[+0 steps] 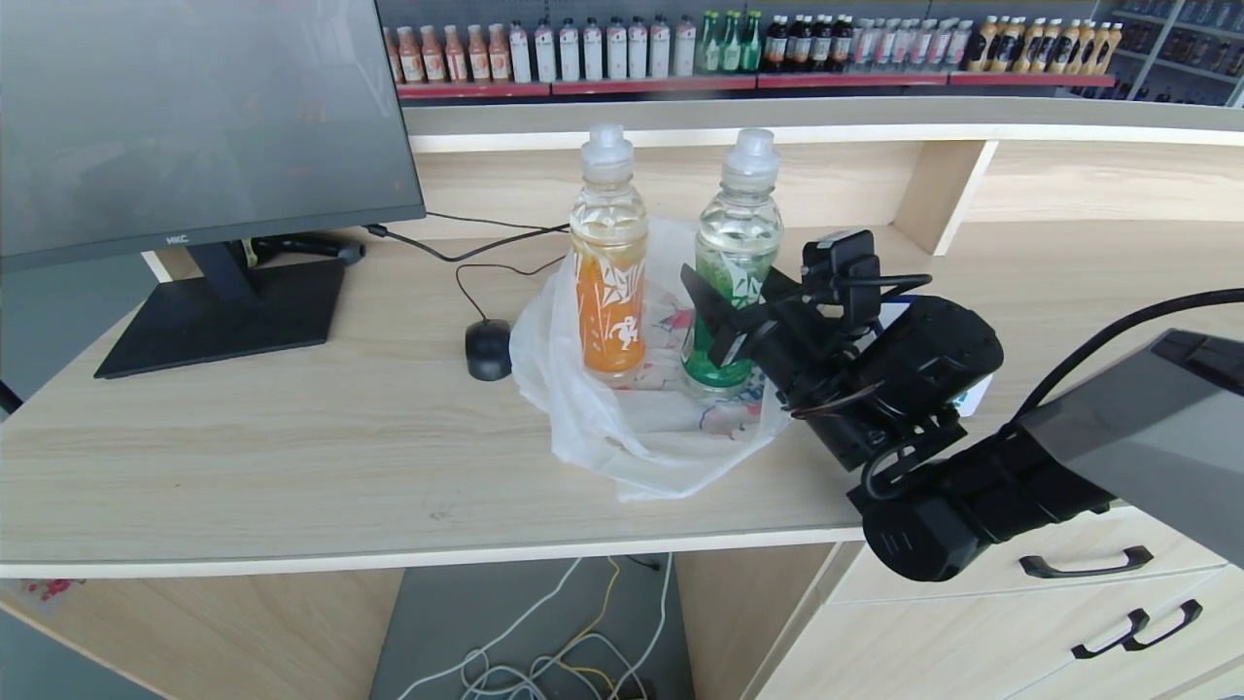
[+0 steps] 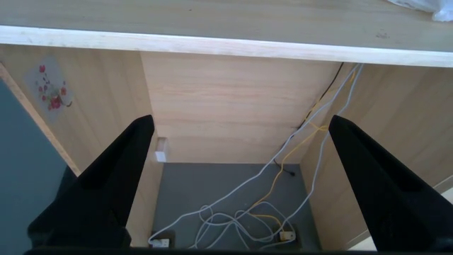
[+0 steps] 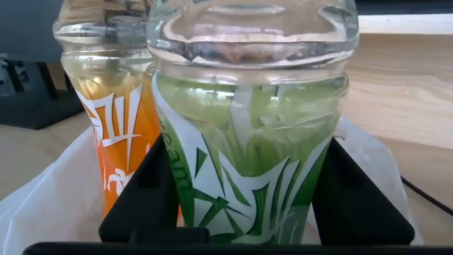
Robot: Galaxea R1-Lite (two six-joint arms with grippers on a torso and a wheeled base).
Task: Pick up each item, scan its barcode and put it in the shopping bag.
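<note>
Right wrist view, right gripper (image 3: 245, 159) jaws clasping green bottle (image 3: 249, 92)

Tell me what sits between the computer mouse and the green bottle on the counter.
The orange bottle, upright on the white shopping bag, stands between mouse and green bottle; the head view shows it.

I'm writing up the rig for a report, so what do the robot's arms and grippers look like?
The right arm is black, built of chunky rounded housings, with a small boxy camera at the wrist, thin looping black wires and a thick black cable; its upper link is a flat grey panel. The right gripper and left gripper have flat, matte black wedge-shaped fingers.
</note>
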